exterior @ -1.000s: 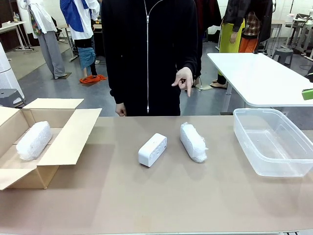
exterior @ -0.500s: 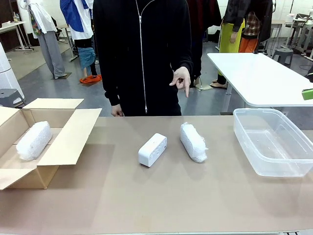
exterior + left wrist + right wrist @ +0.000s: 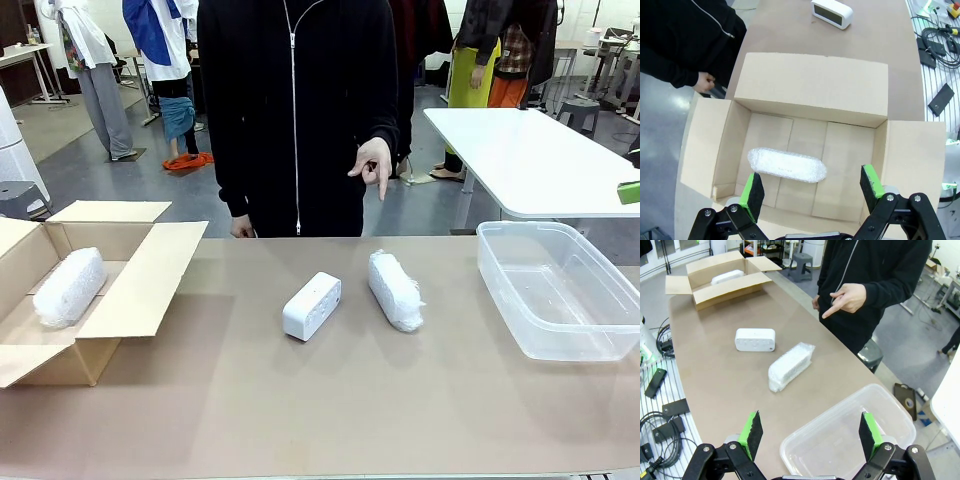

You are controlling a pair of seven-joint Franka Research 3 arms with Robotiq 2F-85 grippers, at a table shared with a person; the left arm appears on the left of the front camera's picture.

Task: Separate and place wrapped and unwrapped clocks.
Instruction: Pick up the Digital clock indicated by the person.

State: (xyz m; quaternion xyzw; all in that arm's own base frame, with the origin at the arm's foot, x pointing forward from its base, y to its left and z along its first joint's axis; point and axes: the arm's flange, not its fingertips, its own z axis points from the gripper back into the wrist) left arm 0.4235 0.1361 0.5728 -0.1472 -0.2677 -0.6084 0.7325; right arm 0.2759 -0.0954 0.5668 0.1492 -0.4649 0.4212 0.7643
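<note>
L side of the table (image 3: pixel 300 400): a brown box (image 3: pixel 150 270) w/ its flaps open. The first wrapped clock (image 3: pixel 68 287) lies flat on the bottom inside it. The left gripper (image 3: pixel 811 175) hangs over the box, jaws wide apart, nothing btw them, not touching the clock. Mid table: the bare clock (image 3: pixel 312 305), smooth & white, lies on the table top. The second wrapped clock (image 3: pixel 395 290) lies just beside it on the R, w/ a gap btw the two. R side: a clear tub (image 3: pixel 500 290), open on top. The right gripper (image 3: pixel 810 422) hangs above the tub, jaws wide too, holding nothing. A person in a black zip top stands at the far side. The person's hand (image 3: pixel 373 163) is up in the air, one finger pointing down, approx at the second wrapped clock. The other hand (image 3: pixel 240 228) is down by the far table edge.
</note>
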